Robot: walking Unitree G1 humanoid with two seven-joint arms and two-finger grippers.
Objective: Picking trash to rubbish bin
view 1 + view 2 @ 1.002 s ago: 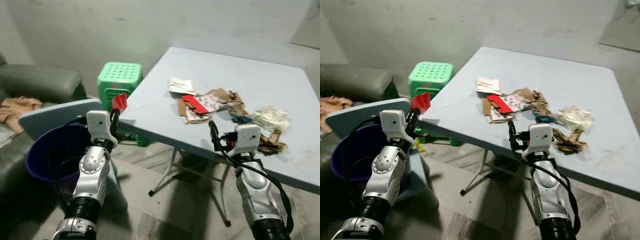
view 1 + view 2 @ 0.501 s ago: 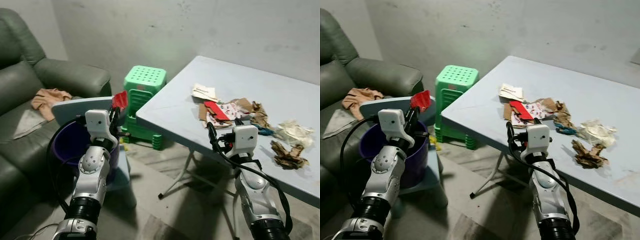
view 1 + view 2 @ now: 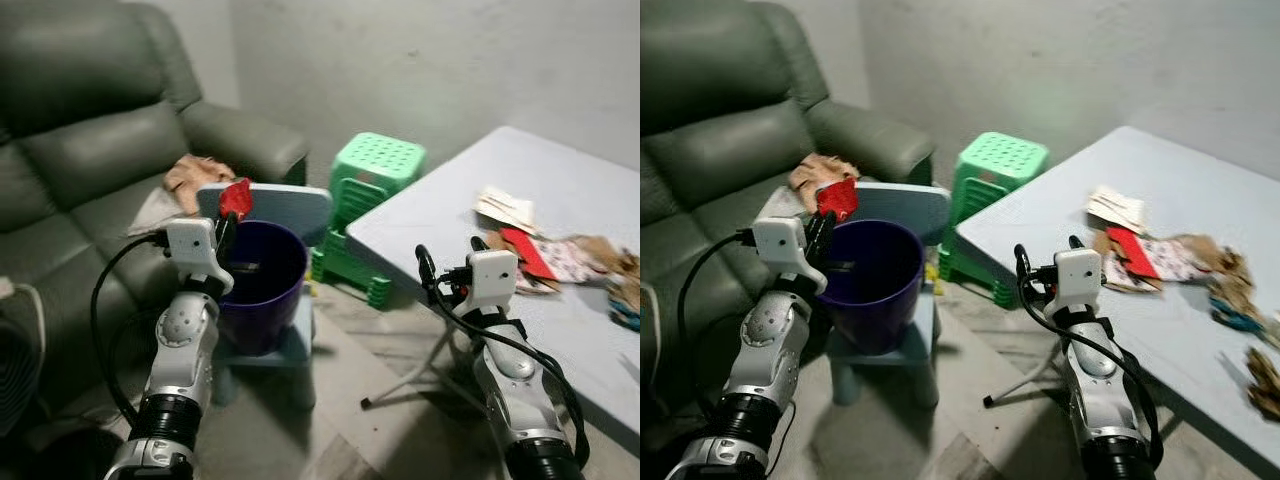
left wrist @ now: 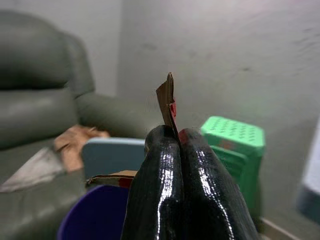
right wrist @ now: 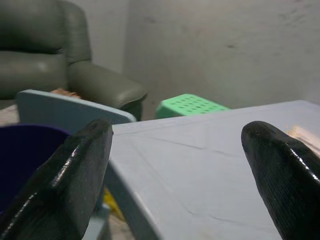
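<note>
My left gripper (image 3: 232,205) is shut on a red scrap of trash (image 3: 237,196), held up just above the near left rim of the purple rubbish bin (image 3: 258,285). In the left wrist view the scrap (image 4: 168,102) sticks up from between the closed fingers (image 4: 160,190). My right gripper (image 3: 448,262) stands open with nothing in it, at the near edge of the pale blue table (image 3: 440,205). Red, white and brown trash (image 3: 540,252) lies in a pile on the table to the right.
The bin stands on a small blue chair (image 3: 285,205). A green plastic stool (image 3: 375,175) sits between the chair and the table. A dark green sofa (image 3: 90,150) with a tan cloth (image 3: 195,175) on it runs along the left.
The camera has turned left, so the sofa and bin now sit more to the middle and the table has slid right. The left gripper still holds the red scrap.
</note>
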